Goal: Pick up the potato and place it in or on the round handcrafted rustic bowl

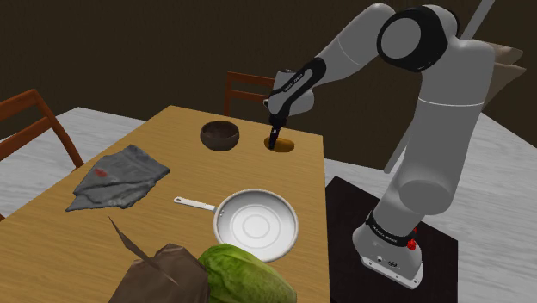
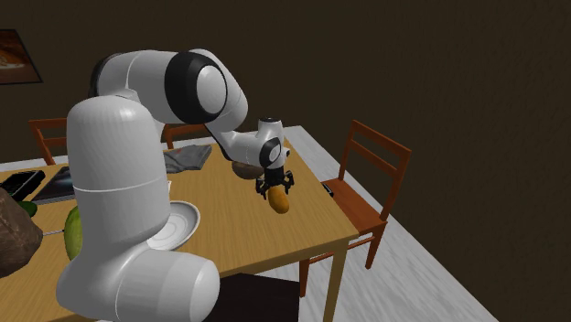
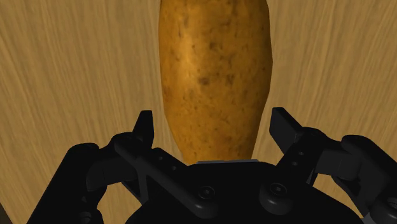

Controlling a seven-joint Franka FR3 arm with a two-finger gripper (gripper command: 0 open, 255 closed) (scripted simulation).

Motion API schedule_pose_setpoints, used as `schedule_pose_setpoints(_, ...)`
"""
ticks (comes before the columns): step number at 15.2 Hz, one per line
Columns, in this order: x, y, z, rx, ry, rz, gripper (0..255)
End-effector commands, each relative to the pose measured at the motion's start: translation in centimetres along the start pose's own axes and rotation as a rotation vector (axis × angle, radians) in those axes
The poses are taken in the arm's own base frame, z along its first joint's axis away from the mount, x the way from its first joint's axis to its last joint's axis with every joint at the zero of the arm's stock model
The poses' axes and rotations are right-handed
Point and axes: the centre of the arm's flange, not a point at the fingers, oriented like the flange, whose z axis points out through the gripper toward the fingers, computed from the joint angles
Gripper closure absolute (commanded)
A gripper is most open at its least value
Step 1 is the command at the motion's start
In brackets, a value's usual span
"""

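I have the fingers (image 3: pixel 146 129) spread wide and set down on either side of the potato (image 3: pixel 215 76), 1 on each flank. In the wrist view a thin strip of wood shows between each tip and the skin, so I read it as straddled, not gripped. The potato lies on the bench (image 1: pixel 172 146) at the upper middle of the shoulder view, close to the bench's right edge. The dark round bowl (image 1: pixel 219 135) sits near it to the left in that frame, apart from it.

Handling, as I judge it: a firm, solid tuber with some weight to it, not fragile, so it will take a firm squeeze. The skin looks dry and speckled, which should give fair grip. The rounded, tapering sides could still let it slide out lengthwise or pivot if I pinch near an end. I would take hold at the thick middle, across the narrow width, but the fingers are lined up nearer the narrower end.

Its long axis runs straight away from the base of the fingers in the wrist view, square to the line on which they close. The wider end points away and the narrower end sits nearest the base. In the second exterior view the potato (image 2: pixel 279 202) slants from upper left to lower right at the middle of the frame
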Motion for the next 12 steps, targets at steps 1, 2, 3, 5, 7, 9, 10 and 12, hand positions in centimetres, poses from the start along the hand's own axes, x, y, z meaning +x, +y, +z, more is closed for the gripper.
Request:
schedule_pose_setpoints(1,0.00,0.00,0.01,0.000,0.000,0.000,0)
schedule_pose_setpoints(2,0.00,0.00,0.00,0.000,0.000,0.000,0)
schedule_pose_setpoints(3,0.00,0.00,0.00,0.000,0.000,0.000,255)
schedule_pose_setpoints(5,0.00,-0.01,0.00,0.000,0.000,0.000,255)
schedule_pose_setpoints(7,0.01,-0.02,0.01,0.000,0.000,0.000,255)
schedule_pose_setpoints(9,0.03,-0.02,0.01,0.000,0.000,0.000,255)
schedule_pose_setpoints(10,0.02,-0.02,0.00,0.000,0.000,0.000,255)
schedule_pose_setpoints(12,0.00,0.00,0.01,0.000,0.000,0.000,255)
